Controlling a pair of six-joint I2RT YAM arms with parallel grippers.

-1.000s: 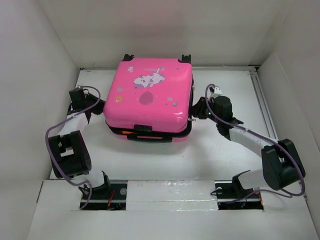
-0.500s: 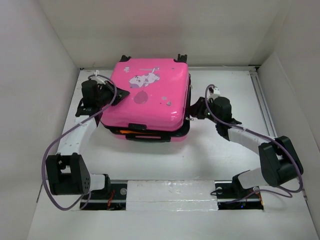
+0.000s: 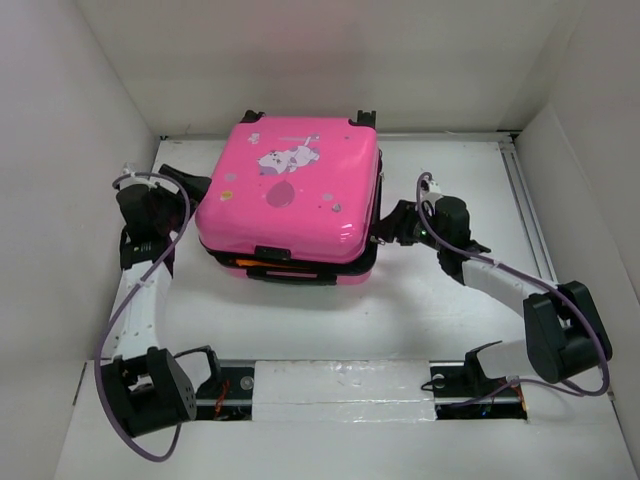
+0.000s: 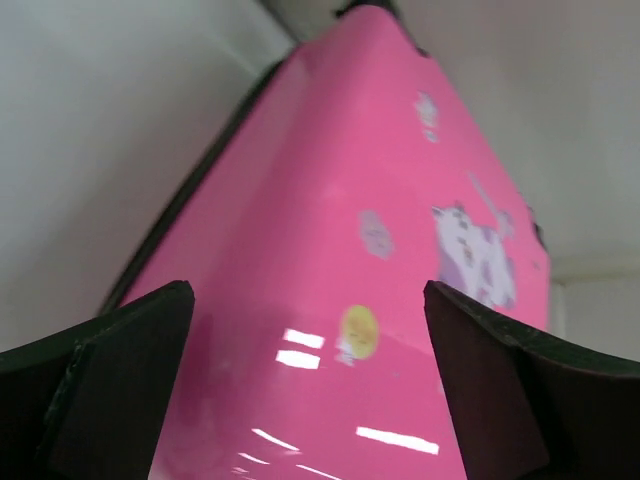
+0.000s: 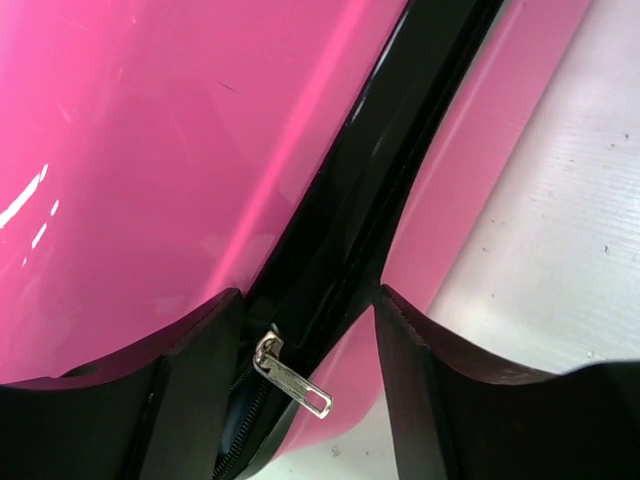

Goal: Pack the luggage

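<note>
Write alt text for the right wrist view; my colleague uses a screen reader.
Close-up of a pink suitcase, its black zipper seam running diagonally. A silver zipper pull lies low on the seam between two dark fingers standing apart, not gripping it. White table at right.

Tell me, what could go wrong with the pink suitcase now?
The zip pull is small and lies loose between the open right jaws; they might pinch the black trim instead.
An orange bit peeks from the front gap; the zip could snag on it.
The left jaws are open and hold nothing, so the suitcase may slide when the zip is tugged.
</note>
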